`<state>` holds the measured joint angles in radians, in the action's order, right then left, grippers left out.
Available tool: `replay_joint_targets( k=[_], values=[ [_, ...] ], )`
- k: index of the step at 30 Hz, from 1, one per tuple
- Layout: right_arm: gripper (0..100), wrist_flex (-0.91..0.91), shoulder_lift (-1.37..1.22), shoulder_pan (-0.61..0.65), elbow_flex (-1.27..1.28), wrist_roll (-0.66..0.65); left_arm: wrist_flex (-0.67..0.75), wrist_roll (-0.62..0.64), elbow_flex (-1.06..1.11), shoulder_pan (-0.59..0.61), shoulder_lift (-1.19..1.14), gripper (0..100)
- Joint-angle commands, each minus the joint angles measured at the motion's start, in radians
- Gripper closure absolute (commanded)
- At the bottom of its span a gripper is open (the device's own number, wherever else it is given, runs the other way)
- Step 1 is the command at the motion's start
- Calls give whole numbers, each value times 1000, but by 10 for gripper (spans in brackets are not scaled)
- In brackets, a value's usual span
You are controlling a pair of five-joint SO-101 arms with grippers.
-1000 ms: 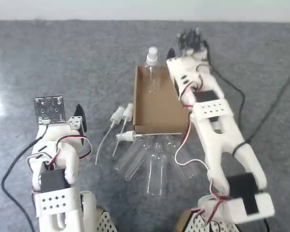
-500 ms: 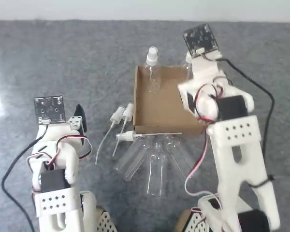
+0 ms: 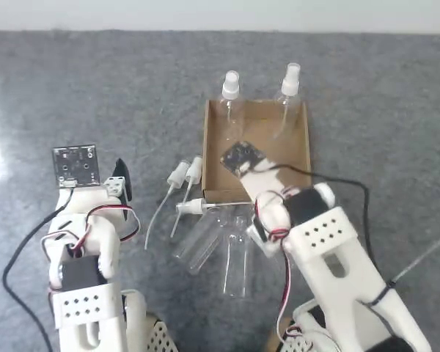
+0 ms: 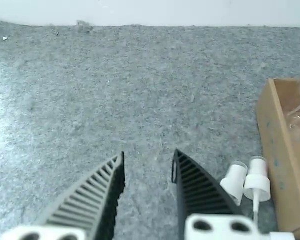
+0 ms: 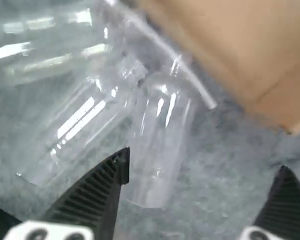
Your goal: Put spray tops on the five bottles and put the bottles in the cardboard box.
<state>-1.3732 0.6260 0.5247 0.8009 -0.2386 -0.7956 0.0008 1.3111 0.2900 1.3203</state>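
High view lays the whole worktop (image 3: pixel 95 88) out for us. The cardboard box (image 3: pixel 260 147) sits mid-scene with two capped bottles (image 3: pixel 231 117) at its far wall, their white tops showing past the rim. Three loose spray tops (image 3: pixel 178 174) lie just beside the box on the left arm's side. Three open bottles (image 3: pixel 237 257) fan out before its near wall, one partly under the right arm (image 3: pixel 323 242).

Left wrist view brings us close to the left hand (image 4: pixel 147 185). Its jaws are parted and empty above bare worktop, with two of the spray tops near one finger (image 4: pixel 200 190). Faint blue marks on the box wall are too small for us to read.

Right wrist view gives us the right hand (image 5: pixel 195 205), spread wide and empty above one open bottle lying on its side. A thin dip tube (image 5: pixel 190 82) crosses near the bottle's neck, with the box wall just behind.
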Motion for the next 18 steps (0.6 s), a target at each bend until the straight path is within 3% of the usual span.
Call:
replay_joint_targets(
  k=[1, 7, 15, 18],
  values=[
    [611, 70, 47, 12, 72, -11, -5, -8, -5, -2, -6, 859],
    [623, 150, 35, 13, 170, 48, -5, -8, -5, -2, -6, 859],
    [890, 265, 38, -22, 275, 46, -5, -8, -5, -2, -6, 859],
    [934, 291, 41, -27, 324, 0, -3, -8, -5, -2, -6, 859]
  ],
)
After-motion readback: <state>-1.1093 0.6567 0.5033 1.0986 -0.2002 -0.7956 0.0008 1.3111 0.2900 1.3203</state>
